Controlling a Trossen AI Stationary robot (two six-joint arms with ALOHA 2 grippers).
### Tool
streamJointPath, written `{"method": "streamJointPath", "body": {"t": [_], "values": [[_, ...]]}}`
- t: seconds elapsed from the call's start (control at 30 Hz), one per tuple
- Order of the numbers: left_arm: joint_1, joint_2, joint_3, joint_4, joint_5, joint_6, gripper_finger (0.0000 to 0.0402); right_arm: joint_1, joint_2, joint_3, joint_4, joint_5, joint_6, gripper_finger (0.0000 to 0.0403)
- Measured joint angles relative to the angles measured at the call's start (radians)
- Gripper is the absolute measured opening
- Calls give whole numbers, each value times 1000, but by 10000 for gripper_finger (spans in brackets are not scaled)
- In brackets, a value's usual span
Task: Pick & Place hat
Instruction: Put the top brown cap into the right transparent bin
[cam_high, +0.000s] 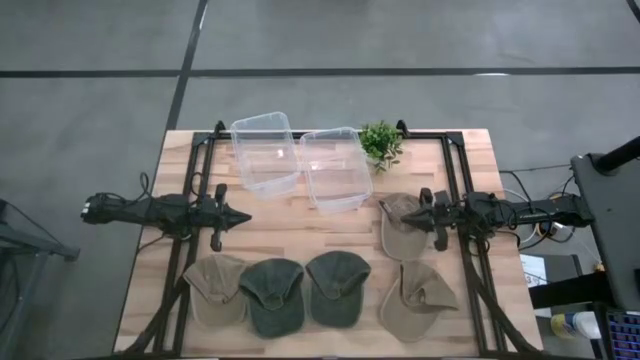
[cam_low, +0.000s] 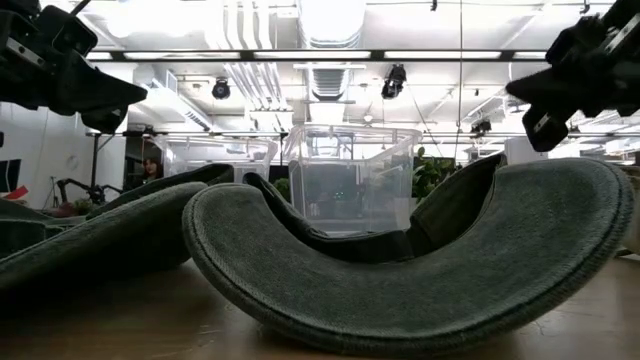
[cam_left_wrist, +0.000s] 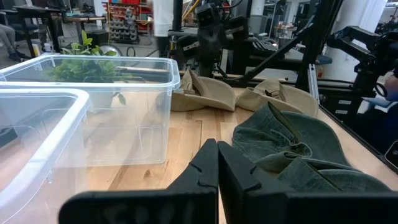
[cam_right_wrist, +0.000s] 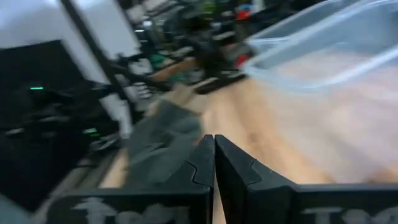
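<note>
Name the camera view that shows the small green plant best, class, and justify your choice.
The high view: the plant shows whole and unobstructed beside the clear bins. The left wrist view shows it through a bin's wall; the low view shows only leaves; the right wrist view misses it.

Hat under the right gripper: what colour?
Tan hat beneath the right gripper; clearest in the high view.

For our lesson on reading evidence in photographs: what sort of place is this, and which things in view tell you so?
Probably a robotics lab or workshop. Two robot arms are mounted at a wooden table laid with caps, ceiling strip lights run over a large open room, and equipment shelving stands beyond the table.
</note>
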Motion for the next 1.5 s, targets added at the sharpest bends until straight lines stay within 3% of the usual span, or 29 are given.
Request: {"method": "streamJointPath", "body": {"t": [0.17,0.33,0.47,0.73,1.0,1.1,1.23,1.5], "values": [[0,0,0,0,0,0,0,0,0,0,11,-88,20,9],[0,0,0,0,0,0,0,3,0,0,16,-116,140,9],[0,0,0,0,0,0,0,0,0,0,-14,-79,126,9],[0,0,0,1,0,0,0,0,27,12,-137,-55,366,11],[0,1,0,3,0,0,0,0,193,159,-172,-52,485,80],[0,1,0,3,0,0,0,0,295,281,-331,-27,490,112],[0,1,0,3,0,0,0,0,467,476,-704,-2,546,141],[0,1,0,3,0,0,0,11,794,775,-1131,-2,646,148]]}}
